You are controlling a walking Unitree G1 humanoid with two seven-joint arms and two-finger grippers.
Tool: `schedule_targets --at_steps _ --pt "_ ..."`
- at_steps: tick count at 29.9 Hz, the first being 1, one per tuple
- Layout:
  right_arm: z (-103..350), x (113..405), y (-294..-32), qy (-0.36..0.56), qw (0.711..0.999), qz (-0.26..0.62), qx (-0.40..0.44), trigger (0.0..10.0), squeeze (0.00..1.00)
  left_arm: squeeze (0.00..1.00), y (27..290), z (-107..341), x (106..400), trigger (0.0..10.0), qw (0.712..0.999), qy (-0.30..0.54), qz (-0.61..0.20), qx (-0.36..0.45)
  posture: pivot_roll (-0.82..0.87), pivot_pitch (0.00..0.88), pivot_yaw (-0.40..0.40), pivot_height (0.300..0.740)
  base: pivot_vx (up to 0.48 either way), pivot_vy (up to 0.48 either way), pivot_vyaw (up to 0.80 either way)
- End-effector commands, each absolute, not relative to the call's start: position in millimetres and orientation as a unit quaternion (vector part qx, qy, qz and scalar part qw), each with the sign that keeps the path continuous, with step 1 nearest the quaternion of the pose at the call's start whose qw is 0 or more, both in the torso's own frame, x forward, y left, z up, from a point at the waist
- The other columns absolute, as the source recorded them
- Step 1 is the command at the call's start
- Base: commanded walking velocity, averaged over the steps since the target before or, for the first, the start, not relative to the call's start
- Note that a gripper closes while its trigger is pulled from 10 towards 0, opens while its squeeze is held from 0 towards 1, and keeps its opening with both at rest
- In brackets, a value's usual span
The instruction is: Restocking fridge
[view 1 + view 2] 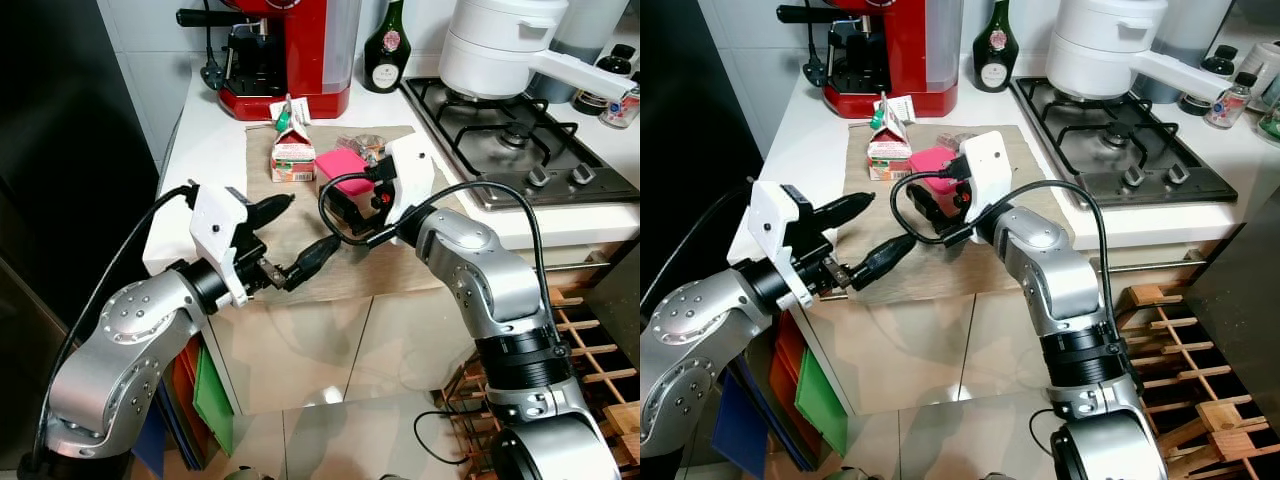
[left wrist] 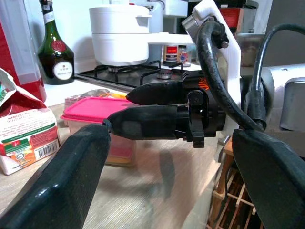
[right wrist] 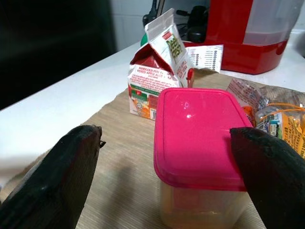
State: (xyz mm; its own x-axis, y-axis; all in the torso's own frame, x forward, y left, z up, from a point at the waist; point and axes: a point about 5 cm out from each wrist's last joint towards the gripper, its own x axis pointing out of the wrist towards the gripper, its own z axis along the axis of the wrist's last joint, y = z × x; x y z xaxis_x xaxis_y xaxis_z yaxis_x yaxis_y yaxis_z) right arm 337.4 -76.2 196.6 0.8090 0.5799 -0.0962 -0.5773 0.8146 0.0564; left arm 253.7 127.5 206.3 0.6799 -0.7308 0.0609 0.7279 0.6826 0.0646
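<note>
- Centrally, a clear plastic food box with a bright pink lid (image 3: 198, 143) stands on a woven beige mat (image 1: 300, 235) laid over the white counter (image 1: 205, 140); it waits there, well back from the front edge, as the item apparently due for the fridge.
- Right gripper (image 3: 167, 176): spread wide, one black finger (image 3: 57, 176) on each side of the box and apart from it, holding nothing; the spacing suits a sideways grasp of the box walls below the lid.
- Left gripper (image 1: 295, 240): also parted and empty, poised over the near part of the mat, just short of the right gripper, likely kept back so the two do not collide.
- Small gable-topped juice carton in red, green and white (image 1: 292, 150): upright just behind and to the left of the box, its top folded shut.
- Crinkled clear packet with orange contents (image 3: 274, 119): lying close beside the box, on its far side from the carton.
- Red espresso machine (image 1: 285, 55), dark green bottle (image 1: 385, 45) and white pot on the gas hob (image 1: 490, 45): along the back of the counter, well apart from the grasp.
</note>
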Motion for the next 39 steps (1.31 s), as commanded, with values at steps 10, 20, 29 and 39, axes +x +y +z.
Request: schedule_targets --at_steps 10,20,29,39 --pt "177.5 341.6 -69.4 0.093 0.954 0.283 0.021 10.0 0.00 0.00 124.5 213.9 258.5 10.0 0.910 -0.061 -0.408 0.031 0.00 0.000 -0.008 0.740 0.000 0.000 0.00" --pt "180.5 344.8 -76.9 0.077 0.959 0.269 -0.049 10.0 0.00 0.00 123.1 211.1 257.6 10.0 0.912 -0.064 -0.403 0.025 0.01 0.000 -0.034 0.740 0.000 0.000 0.00" --pt "204.1 337.5 -82.0 -0.001 0.965 0.250 -0.085 10.0 0.00 0.00 120.7 208.3 256.0 10.0 0.913 -0.065 -0.401 0.021 0.01 0.000 -0.043 0.740 0.000 0.000 0.00" --pt "199.9 333.2 -93.5 0.006 0.974 0.227 -0.008 10.0 0.00 0.00 120.5 207.9 256.1 10.0 0.912 -0.063 -0.405 0.026 0.00 0.000 -0.034 0.740 0.000 0.000 0.00"
